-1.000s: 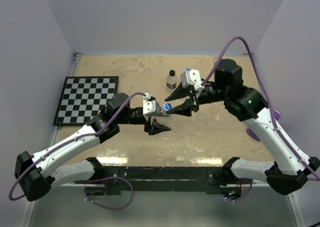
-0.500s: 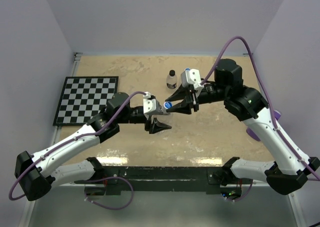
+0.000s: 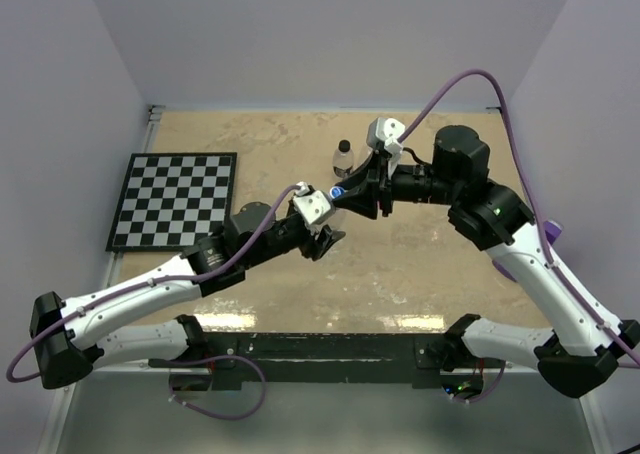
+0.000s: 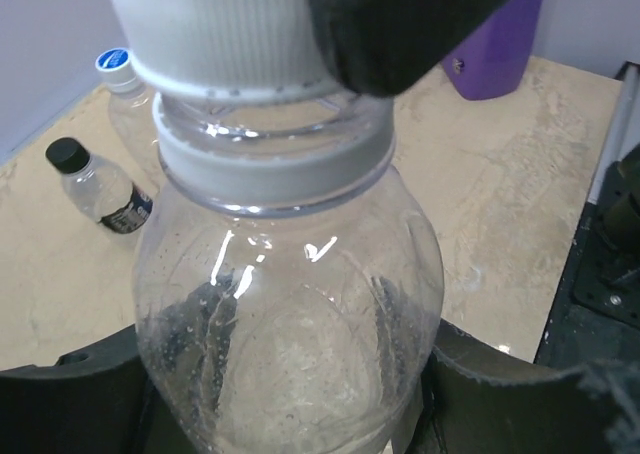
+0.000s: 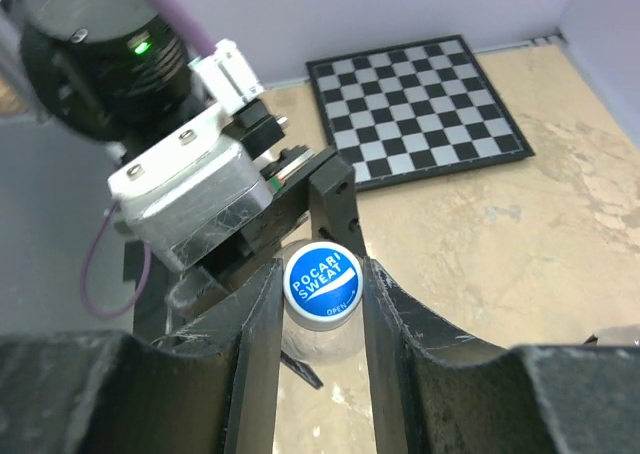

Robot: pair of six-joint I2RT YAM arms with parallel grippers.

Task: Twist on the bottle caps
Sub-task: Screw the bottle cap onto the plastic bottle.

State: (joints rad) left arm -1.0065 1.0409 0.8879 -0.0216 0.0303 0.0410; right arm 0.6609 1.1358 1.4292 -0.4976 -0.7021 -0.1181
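Above the surface (image 3: 420, 264), the left fingers (image 4: 500, 394) clamp the bottle (image 4: 290, 324), which seems light and thin-walled, at its belly, while the right fingers (image 5: 250, 354) pinch its blue cap (image 5: 322, 285) by the slippery-looking rim.

The small clear plastic bottle (image 4: 290, 304) is glossy and smooth, with bright glints on its shoulder and fine droplets on its inside wall; its round blue-topped plastic cap (image 5: 322, 284) has a shiny printed face and finely ribbed white sides. The fingers (image 5: 258, 344) of the right gripper (image 5: 320, 266) are matt black plastic, grainy and scuffed pale at the edges, and the beige tabletop (image 3: 430, 264) looks like mottled stone.
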